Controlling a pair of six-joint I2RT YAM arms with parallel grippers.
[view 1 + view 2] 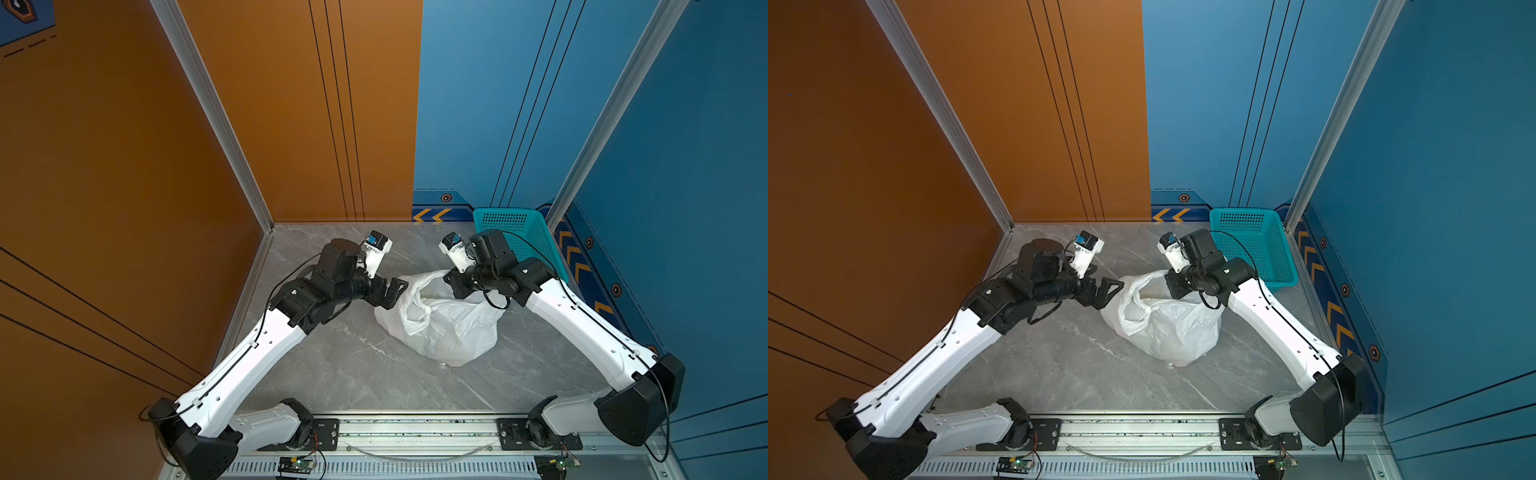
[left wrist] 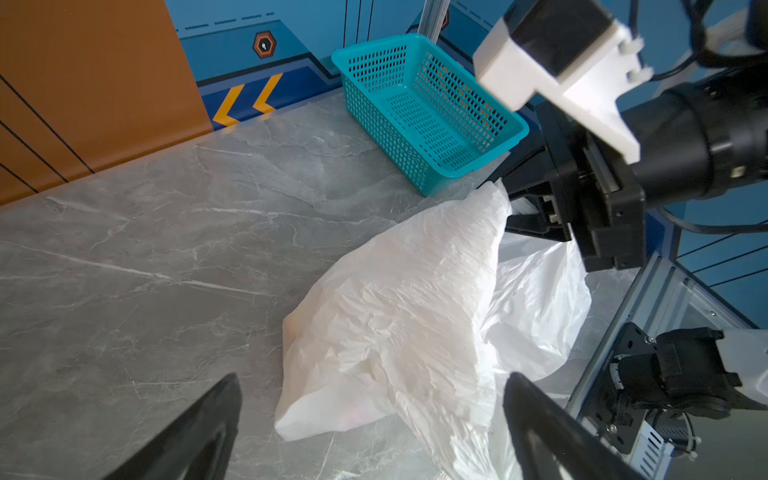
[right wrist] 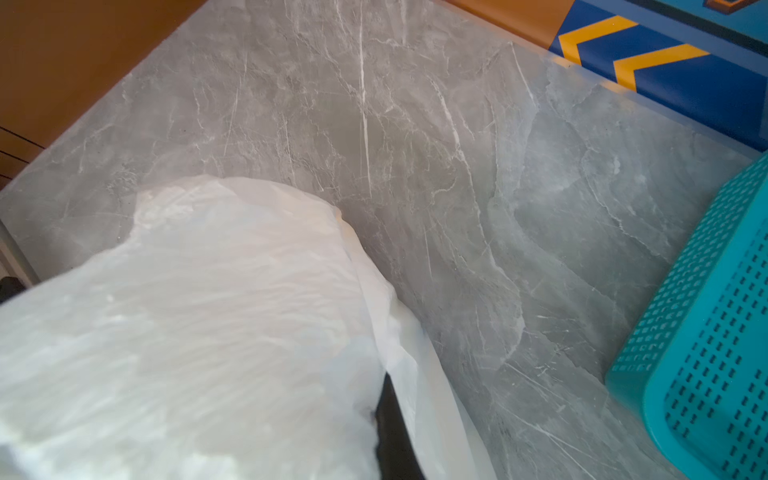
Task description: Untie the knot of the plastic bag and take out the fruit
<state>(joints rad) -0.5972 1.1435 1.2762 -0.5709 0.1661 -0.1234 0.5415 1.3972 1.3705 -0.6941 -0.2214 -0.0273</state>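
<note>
A thin, crinkly, translucent white plastic bag (image 1: 444, 328) is slumping on the grey marble-patterned table (image 1: 332, 374), between the two claws. The right gripper (image 2: 521, 208) is clenching on the bag's upper rim, on the side nearest the teal perforated basket (image 1: 528, 237), pinching a fold of film and holding the mouth gaping. The left gripper (image 1: 397, 294) is hovering just beside the bag's opposite edge, its black angular jaws spreading wide and grasping nothing. A loop handle (image 1: 409, 316) is drooping across the wrinkled front. A faint peach tint is glowing through the film; the shapes inside are too blurred to tell.
</note>
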